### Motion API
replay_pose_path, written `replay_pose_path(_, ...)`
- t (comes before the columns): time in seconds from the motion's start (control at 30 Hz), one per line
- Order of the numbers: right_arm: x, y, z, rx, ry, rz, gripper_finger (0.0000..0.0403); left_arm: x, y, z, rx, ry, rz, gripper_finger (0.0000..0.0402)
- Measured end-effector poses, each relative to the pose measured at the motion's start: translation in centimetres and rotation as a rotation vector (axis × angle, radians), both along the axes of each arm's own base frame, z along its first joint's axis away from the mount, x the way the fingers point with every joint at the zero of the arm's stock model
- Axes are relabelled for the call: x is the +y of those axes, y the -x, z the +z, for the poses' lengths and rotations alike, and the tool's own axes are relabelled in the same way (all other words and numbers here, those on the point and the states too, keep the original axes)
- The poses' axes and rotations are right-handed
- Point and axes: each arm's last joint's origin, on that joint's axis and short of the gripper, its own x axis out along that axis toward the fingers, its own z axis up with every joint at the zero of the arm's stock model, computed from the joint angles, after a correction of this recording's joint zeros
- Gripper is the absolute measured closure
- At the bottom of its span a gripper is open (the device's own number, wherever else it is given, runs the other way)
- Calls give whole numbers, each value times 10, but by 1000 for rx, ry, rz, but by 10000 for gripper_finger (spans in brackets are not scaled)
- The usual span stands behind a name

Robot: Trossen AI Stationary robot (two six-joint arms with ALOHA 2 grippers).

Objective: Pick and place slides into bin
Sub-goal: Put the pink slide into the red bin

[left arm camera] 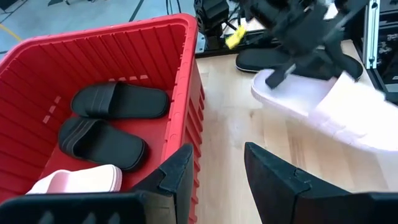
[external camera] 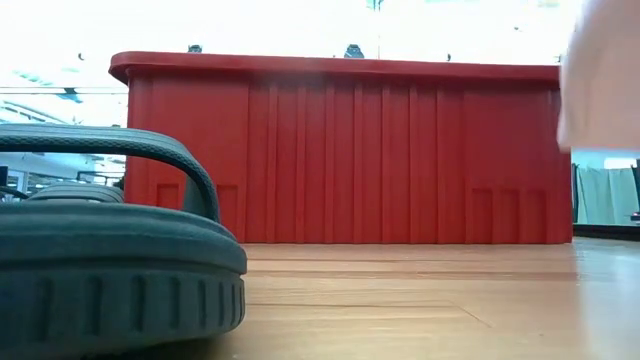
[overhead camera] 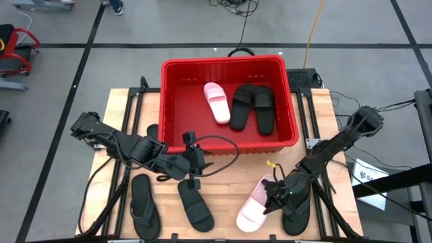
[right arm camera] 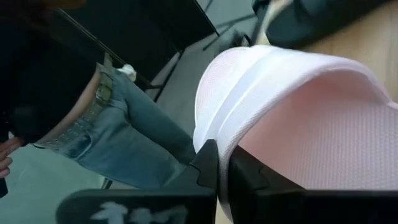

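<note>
You are partway through: three slides sit in the bin (overhead camera: pixel 291 108) and at least four wait outside it. Starting at your left, a black flip-flop (overhead camera: pixel 143 205) lies flat on the table (overhead camera: pixel 229 185), with a black slide just beside it; a dark sandal seems to peek out by the bin's left wall, though that spot is poorly shown. The left gripper (overhead camera: pixel 194 160) hovers over the table just in front of the bin, fingers parted and empty. Inside the bin lie one pink slide (overhead camera: pixel 217 102) and two black slides (overhead camera: pixel 252 106) side by side. To your right, the right gripper (overhead camera: pixel 272 196) has its fingers clamped on the strap of a pale pink slide (overhead camera: pixel 257 204), with a black sandal (overhead camera: pixel 297 217) lying beside it.
</note>
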Motion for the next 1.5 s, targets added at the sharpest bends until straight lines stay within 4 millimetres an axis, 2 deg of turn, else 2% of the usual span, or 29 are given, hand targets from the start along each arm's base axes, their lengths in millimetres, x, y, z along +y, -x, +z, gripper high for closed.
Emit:
replay_pose_path(0.3,-5,1,70,-165,98,-44,402,-15,7,-1,9,-4,-51,261)
replay_pose_path(0.47,-9,2,107,-370,170,-91,402,-26,13,-1,11,-7,-87,261)
replay_pose_path(0.6,-16,-1,132,-514,276,-209,402,-34,17,-1,1,-35,-91,261)
replay_pose_path(0.83,-35,-13,153,-739,521,-437,402,-35,18,3,-39,22,-51,261)
replay_pose_path(1.0,-52,-19,167,-848,675,-624,402,-28,17,6,-80,77,47,261)
replay_pose_path(1.13,-63,-23,178,-949,705,-717,402,-17,11,17,-206,94,160,261)
replay_pose_path(1.27,-74,-25,188,-1040,721,-806,403,-5,-1,27,-305,69,201,261)
replay_pose_path(1.5,-82,-32,193,-1190,718,-772,403,23,-19,54,-526,1,235,261)
